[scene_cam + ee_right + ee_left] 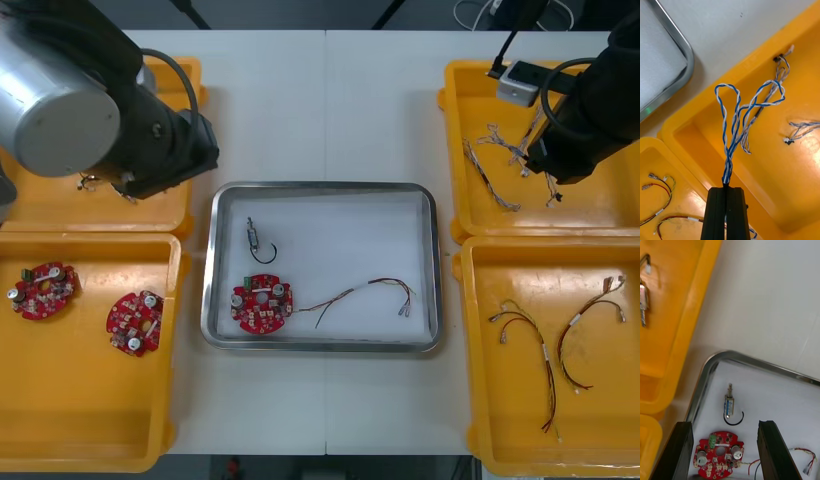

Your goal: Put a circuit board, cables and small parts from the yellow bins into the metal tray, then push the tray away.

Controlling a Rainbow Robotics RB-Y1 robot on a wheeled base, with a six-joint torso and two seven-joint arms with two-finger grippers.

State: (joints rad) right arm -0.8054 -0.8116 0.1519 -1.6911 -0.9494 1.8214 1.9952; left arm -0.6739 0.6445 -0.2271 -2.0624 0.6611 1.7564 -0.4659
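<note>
Shiny rectangular metal tray (320,187) holds round red circuit board (262,304), red-and-yellow cable (360,292), small metal part (254,238). Right gripper (727,186) at tray's 2 o'clock, over far right yellow plastic bin (590,215), jaws clamped on twisted blue-and-white cable (738,123). Left gripper (725,423) at tray's 10 o'clock, jaws spread, empty.

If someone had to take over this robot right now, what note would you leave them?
Right gripper: shut on a twisted blue and white cable, over the far right yellow bin.
Left gripper: open, holding nothing, over the metal tray's far left corner.
Done: circuit board, red and yellow cable and small metal part lie in the tray.
To do: put the blue and white cable in the tray, then push the tray away.
</note>
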